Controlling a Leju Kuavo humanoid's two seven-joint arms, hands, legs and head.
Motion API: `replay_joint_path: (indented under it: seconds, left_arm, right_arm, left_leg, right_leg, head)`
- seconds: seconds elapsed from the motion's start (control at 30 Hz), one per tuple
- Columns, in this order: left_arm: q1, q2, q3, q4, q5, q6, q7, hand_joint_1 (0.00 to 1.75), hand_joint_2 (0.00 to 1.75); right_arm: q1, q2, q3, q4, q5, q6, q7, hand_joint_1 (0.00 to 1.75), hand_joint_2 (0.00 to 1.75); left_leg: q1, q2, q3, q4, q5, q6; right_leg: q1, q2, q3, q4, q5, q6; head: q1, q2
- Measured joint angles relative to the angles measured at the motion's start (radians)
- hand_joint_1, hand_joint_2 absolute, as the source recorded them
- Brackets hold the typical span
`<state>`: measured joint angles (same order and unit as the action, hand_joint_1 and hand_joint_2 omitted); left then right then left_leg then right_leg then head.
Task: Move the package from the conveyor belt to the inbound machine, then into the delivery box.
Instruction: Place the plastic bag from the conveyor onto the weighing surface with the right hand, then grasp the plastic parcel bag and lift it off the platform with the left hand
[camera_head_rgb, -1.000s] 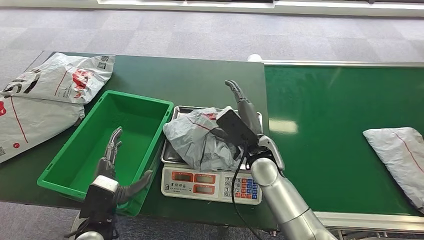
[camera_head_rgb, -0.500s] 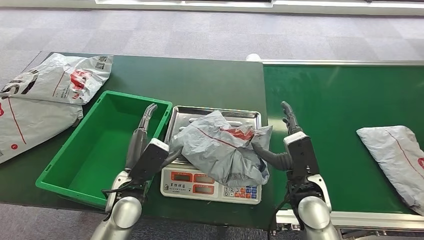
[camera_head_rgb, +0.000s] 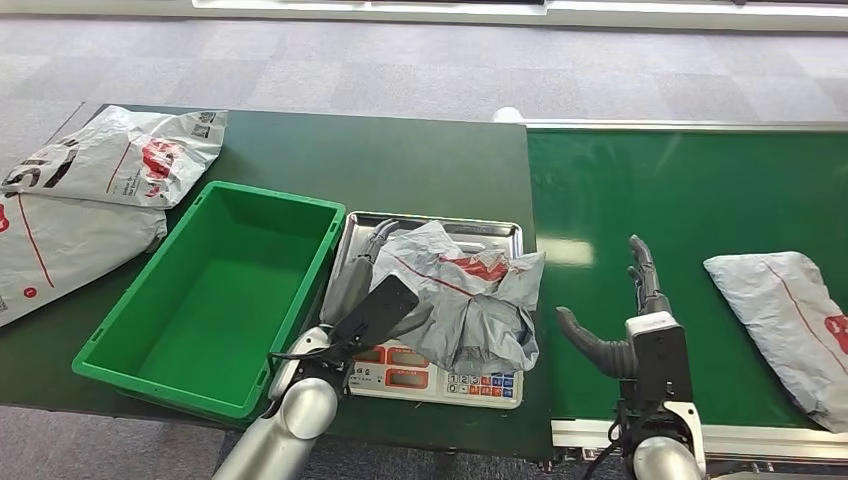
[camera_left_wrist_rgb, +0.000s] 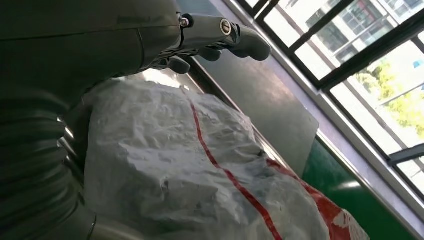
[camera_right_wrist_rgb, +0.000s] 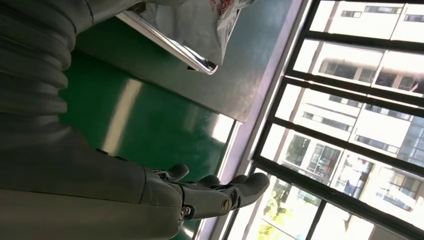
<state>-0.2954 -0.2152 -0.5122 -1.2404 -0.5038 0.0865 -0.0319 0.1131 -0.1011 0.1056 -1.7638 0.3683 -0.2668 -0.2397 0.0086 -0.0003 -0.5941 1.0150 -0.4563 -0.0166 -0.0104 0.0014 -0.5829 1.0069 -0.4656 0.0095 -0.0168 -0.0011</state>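
A crumpled grey package (camera_head_rgb: 465, 300) with red print lies on the steel tray (camera_head_rgb: 440, 222) of the weighing scale (camera_head_rgb: 425, 372). My left hand (camera_head_rgb: 365, 285) rests against the package's left side, fingers stretched along it; the left wrist view has the package (camera_left_wrist_rgb: 200, 175) pressed against the palm of that hand (camera_left_wrist_rgb: 150, 40), its fingers straight. My right hand (camera_head_rgb: 635, 320) stands over the green conveyor belt (camera_head_rgb: 690, 200), right of the package and apart from it, fingers spread. The green delivery box (camera_head_rgb: 210, 290) sits left of the scale, with nothing in it.
A second grey package (camera_head_rgb: 790, 320) lies on the belt at the far right. Two printed mail bags (camera_head_rgb: 120, 155) (camera_head_rgb: 60, 240) rest on the dark table left of the box. The right wrist view catches the tray edge (camera_right_wrist_rgb: 170, 45).
My left hand moved right from the box's edge onto the package's left side. My right hand pulled away rightward over the belt. The far package drifted slightly left.
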Motion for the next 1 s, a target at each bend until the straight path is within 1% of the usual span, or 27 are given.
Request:
replay_joint_path:
  seconds: [0.1, 0.2, 0.3, 0.4, 0.43, 0.53, 0.57, 0.77, 0.93, 1.0]
  left_arm:
    - [-0.008, -0.022, -0.030, 0.042, 0.095, -0.111, 0.004, 0.00, 1.75]
    - [-0.018, -0.046, -0.091, 0.107, 0.144, -0.172, 0.000, 0.00, 1.75]
    - [-0.049, -0.052, -0.152, 0.166, 0.158, -0.196, -0.009, 0.00, 1.75]
    - [-0.086, -0.056, -0.193, 0.219, 0.130, -0.175, -0.014, 0.02, 1.75]
    - [-0.095, -0.059, -0.205, 0.235, 0.110, -0.156, -0.014, 0.34, 1.75]
    - [-0.119, -0.075, -0.236, 0.289, 0.046, -0.091, -0.012, 1.64, 1.75]
    - [-0.127, -0.082, -0.243, 0.309, 0.029, -0.072, -0.011, 1.75, 1.75]
    - [-0.175, -0.123, -0.257, 0.448, -0.017, 0.039, -0.034, 1.75, 1.75]
    - [-0.187, -0.127, -0.256, 0.494, -0.044, 0.137, -0.043, 1.75, 1.75]
    - [-0.189, -0.126, -0.255, 0.502, -0.054, 0.160, -0.043, 1.75, 1.75]
  right_arm:
    - [0.019, -0.008, -0.002, 0.000, -0.043, -0.044, -0.021, 0.00, 1.75]
    - [0.043, -0.014, -0.003, 0.000, -0.105, -0.102, -0.067, 0.00, 1.75]
    - [0.050, -0.015, -0.003, 0.000, -0.134, -0.139, -0.101, 0.00, 1.75]
    - [0.050, 0.000, -0.003, -0.011, -0.133, -0.172, -0.127, 0.00, 1.75]
    - [0.050, 0.009, -0.003, -0.019, -0.129, -0.180, -0.135, 0.00, 1.75]
    - [0.049, 0.038, -0.003, -0.049, -0.114, -0.188, -0.154, 0.00, 1.75]
    - [0.049, 0.046, -0.003, -0.057, -0.110, -0.187, -0.159, 0.00, 1.75]
    - [0.026, 0.072, -0.003, -0.067, -0.119, -0.160, -0.177, 0.00, 1.75]
    - [0.011, 0.076, -0.003, -0.058, -0.126, -0.149, -0.190, 0.00, 1.75]
    - [0.008, 0.077, -0.003, -0.053, -0.126, -0.149, -0.193, 0.00, 1.75]
  left_leg:
    - [0.000, 0.000, 0.000, 0.000, 0.000, 0.000]
    - [0.000, -0.001, -0.001, 0.000, -0.001, 0.001]
    - [-0.001, -0.001, -0.001, 0.000, -0.001, 0.002]
    - [-0.001, -0.001, 0.000, 0.000, -0.001, 0.002]
    - [-0.001, -0.001, 0.000, 0.000, -0.001, 0.002]
    - [0.000, -0.001, 0.000, 0.000, 0.000, 0.002]
    - [0.000, -0.001, 0.000, 0.000, 0.000, 0.002]
    - [-0.001, -0.002, 0.000, 0.000, 0.000, 0.003]
    - [-0.001, -0.002, 0.001, 0.000, 0.000, 0.003]
    - [-0.001, -0.002, 0.001, 0.000, 0.000, 0.003]
  right_leg:
    - [-0.001, 0.000, 0.000, 0.000, 0.000, 0.000]
    - [-0.003, -0.001, 0.000, 0.000, 0.000, 0.001]
    - [-0.003, -0.001, 0.001, 0.000, 0.000, 0.001]
    - [-0.003, -0.001, 0.001, 0.000, 0.000, 0.001]
    - [-0.003, -0.001, 0.001, 0.000, 0.000, 0.001]
    - [-0.003, -0.001, 0.002, 0.000, 0.000, 0.001]
    - [-0.003, -0.001, 0.002, 0.000, 0.000, 0.001]
    - [-0.003, -0.001, 0.003, 0.000, 0.001, 0.002]
    - [-0.003, -0.002, 0.003, 0.000, 0.001, 0.002]
    - [-0.003, -0.002, 0.003, 0.000, 0.001, 0.002]
  head:
    - [0.000, 0.000]
    - [0.000, 0.000]
    - [0.000, 0.000]
    - [0.000, 0.000]
    - [0.000, 0.000]
    - [0.000, 0.000]
    - [0.000, 0.000]
    - [0.000, 0.000]
    - [0.000, 0.000]
    - [0.000, 0.000]
